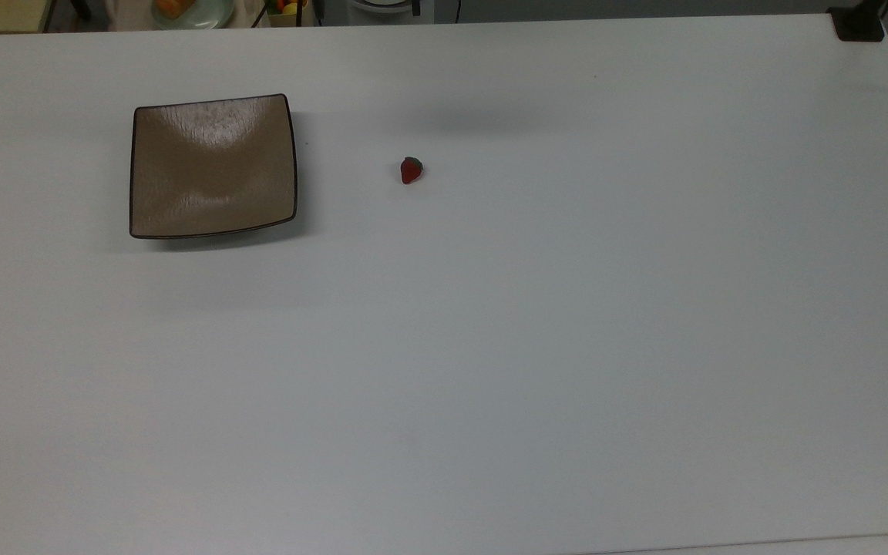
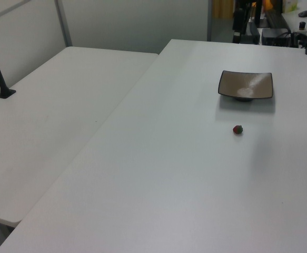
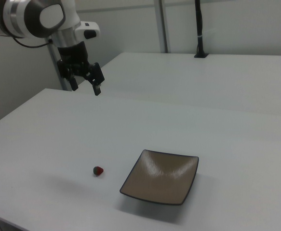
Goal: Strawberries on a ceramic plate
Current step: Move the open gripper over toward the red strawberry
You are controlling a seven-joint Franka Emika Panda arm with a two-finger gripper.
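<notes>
Pincer hangs high w/ fingers apart, empty, well above the surface; strawberry lies right of the ceramic plate in the top view, apart—prob. light, soft, so grip its red sides gently.

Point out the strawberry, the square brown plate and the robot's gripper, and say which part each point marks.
strawberry (image 1: 411, 171), top view, on its red body.
ceramic plate (image 1: 213, 166), top view, on its bare glossy centre.
gripper (image 3: 86, 86), right view, midway between the tips of its open fingers.
</notes>
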